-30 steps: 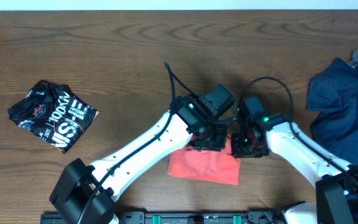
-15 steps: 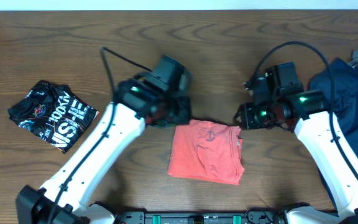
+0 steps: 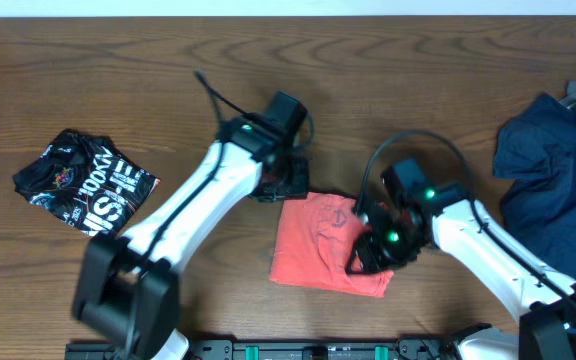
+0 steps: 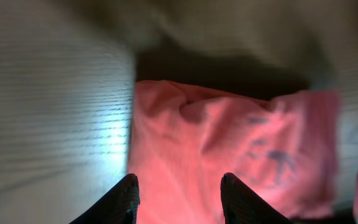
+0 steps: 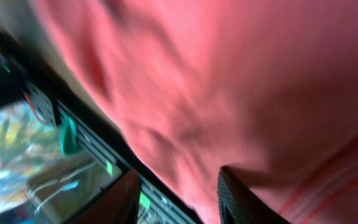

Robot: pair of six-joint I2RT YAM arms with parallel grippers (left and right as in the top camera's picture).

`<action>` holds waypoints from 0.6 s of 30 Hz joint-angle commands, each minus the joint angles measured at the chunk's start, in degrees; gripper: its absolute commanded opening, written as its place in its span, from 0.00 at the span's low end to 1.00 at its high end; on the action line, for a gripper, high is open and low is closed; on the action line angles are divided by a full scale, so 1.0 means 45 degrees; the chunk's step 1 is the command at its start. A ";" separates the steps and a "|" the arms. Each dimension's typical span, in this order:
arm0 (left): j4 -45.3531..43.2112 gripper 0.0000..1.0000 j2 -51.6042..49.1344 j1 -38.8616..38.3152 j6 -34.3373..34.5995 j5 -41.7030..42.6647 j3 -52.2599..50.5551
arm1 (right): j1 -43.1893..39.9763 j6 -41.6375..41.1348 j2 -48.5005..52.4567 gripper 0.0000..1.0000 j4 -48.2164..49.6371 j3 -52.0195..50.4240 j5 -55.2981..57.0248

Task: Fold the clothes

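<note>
Folded T-shirt (image 3: 318,250) lies directly under the right fingers (image 5: 241,202), spread empty at its right edge; left fingers (image 4: 114,205), spread, at its far-left corner.

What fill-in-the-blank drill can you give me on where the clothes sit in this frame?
1. The folded T-shirt between the two arms is ____ in colour.
2. The black garment with white lettering lies on the ____ side of the table.
3. The crumpled navy garment lies at its ____ edge.
4. The left gripper hangs at the T-shirt's far ____ corner.
Missing words: red; left; right; left.
</note>
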State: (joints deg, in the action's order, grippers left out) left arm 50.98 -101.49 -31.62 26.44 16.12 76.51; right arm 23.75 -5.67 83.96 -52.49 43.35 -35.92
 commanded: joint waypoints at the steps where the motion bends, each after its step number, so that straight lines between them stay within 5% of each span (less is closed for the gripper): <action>1: 0.0029 0.45 -0.1044 -0.0112 -0.0539 -0.0175 -0.0121 | 0.0141 -0.1297 0.0019 0.33 0.0597 -0.1161 -0.0180; 9: 0.1103 0.45 -0.3084 -0.0097 -0.0831 -0.0180 -0.0121 | -0.0432 -0.4600 0.0010 0.35 0.2919 -0.2089 0.2322; 18: 0.4284 0.44 -0.3245 -0.0102 -0.0733 0.0942 -0.0121 | -0.2195 -0.4211 0.0010 0.38 0.6679 -0.1948 0.4726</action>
State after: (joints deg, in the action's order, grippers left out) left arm 68.20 -115.15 -32.05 23.90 17.17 76.40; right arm 16.23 -25.23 83.88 -24.95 34.37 -25.50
